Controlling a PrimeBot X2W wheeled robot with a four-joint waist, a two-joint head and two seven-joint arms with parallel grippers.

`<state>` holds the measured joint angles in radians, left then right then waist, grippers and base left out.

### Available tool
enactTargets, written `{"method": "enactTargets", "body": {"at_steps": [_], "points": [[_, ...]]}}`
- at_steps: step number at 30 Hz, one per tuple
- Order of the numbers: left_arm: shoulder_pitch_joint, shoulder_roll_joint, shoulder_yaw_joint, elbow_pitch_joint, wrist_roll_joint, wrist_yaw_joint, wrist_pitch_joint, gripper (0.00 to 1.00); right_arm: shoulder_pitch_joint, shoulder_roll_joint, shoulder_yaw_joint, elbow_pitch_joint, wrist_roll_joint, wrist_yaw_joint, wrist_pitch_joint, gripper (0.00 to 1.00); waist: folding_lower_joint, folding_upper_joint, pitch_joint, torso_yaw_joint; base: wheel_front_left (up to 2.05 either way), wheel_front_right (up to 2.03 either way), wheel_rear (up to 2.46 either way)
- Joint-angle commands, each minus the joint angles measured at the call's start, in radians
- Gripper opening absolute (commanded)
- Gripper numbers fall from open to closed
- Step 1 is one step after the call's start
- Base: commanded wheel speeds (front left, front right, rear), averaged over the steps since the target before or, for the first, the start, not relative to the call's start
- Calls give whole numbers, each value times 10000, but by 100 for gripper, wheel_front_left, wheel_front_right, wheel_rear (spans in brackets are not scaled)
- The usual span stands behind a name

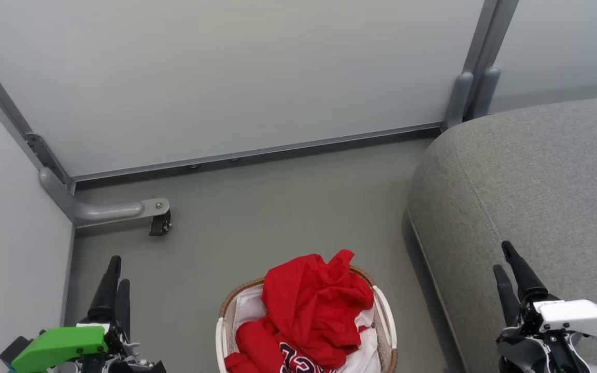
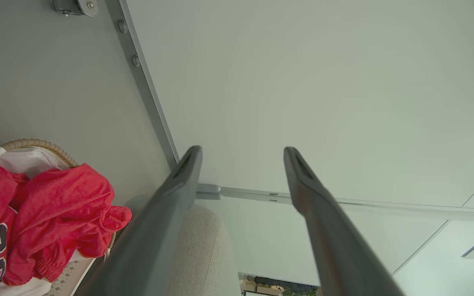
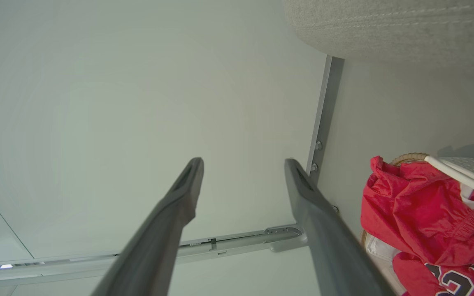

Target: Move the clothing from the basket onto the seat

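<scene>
Down on the floor [image 1: 278, 207] beside the seat [image 1: 537, 181], the basket [image 1: 239, 292] holds the clothing [image 1: 314, 305], heaped above its rim. Left tool [image 1: 119, 269] and right tool [image 1: 501, 255] both stand open and empty. The clothing looks light, limp and slippery, so pinching its raised top fold seems best, clear of the white liner [image 1: 249, 308].

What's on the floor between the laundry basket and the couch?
Nothing. The head view shows just a bare strip of grey floor between the basket and the couch.
</scene>
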<state>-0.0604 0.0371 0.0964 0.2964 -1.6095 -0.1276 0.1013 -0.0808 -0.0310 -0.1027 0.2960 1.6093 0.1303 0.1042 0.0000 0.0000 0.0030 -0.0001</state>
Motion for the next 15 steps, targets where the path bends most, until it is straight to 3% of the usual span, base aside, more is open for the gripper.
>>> {"method": "enactTargets", "body": {"at_steps": [1,15], "points": [[-168,27,-103,-181,88,-6,-121,100,-126,-61,59,-161,-73,2,-131,100,0,0,-2,0,0,0,0],[-96,51,-534,-317,977,-11,-775,100,-59,-92,42,-102,-1094,3,-788,100,0,0,-26,12,0,0,0]]}}
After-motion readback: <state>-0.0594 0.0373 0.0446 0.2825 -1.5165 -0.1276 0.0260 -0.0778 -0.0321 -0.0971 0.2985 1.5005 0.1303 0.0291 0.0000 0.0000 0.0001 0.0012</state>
